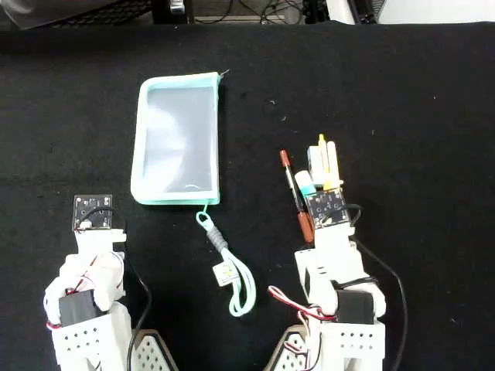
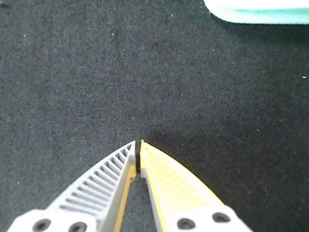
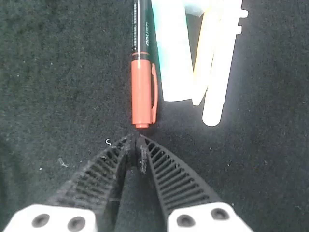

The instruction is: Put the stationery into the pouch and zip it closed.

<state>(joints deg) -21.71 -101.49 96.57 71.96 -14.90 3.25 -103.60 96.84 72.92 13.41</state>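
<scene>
Pouch (image 1: pixel 176 141), mint-edged with a clear face, lying flat on the black desk (image 1: pixel 433 93) ahead of the left arm (image 1: pixel 89 263). Its strap (image 1: pixel 230 270) trails from the near corner back between the two arms. A small zip pull (image 1: pixel 223 75) shows at the far corner; whether the zip stands open cannot be told.

Stationery, none of it yet in the pouch, lies well apart from it in a close row just ahead of the right arm (image 1: pixel 332 263): pen (image 3: pixel 144 72) with a red cap, white stick (image 3: pixel 171 53) and yellow markers (image 3: pixel 219 63).

Right jaws: closed tip to tip and empty, just short of the pen's cap end. Left jaws: closed likewise and empty, over bare desk, with a corner of the pouch near ahead.

Likely faults:
- **Crowded row.** The pen lies just beside the white stick, so jaws opened around it may catch or push its neighbour.
- **Rolling.** The pen is probably round and may roll off if nudged at the cap.
- **Loose pouch.** It looks light and unanchored. An item pushed at its mouth, or a tug on the small pull, may slide the whole pouch unless the other arm pins it.
- **Strap.** It lies between the arms and may snag.
</scene>
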